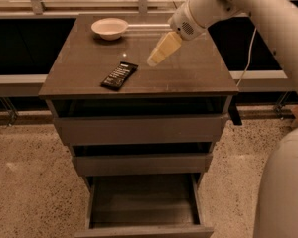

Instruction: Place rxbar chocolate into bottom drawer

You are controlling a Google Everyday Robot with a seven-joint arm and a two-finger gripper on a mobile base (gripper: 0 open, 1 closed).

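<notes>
Rxbar chocolate [119, 76]: flat on cabinet top [198, 78].
Gripper [153, 59]: above top, right of bar; empty, open or closed cannot tell.
Bottom drawer [144, 230]: pulled out.

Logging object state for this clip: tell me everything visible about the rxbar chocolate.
The rxbar chocolate is a small flat black wrapped bar with white lettering, lying flat and diagonal on the cabinet top, toward its front left. Nothing else touches it; the gripper hovers to its right, apart from it.

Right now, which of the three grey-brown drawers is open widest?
The narrow grey-brown bottom drawer; its inside shows, the upper two barely gape. The gripper hovers over the cabinet.
</notes>
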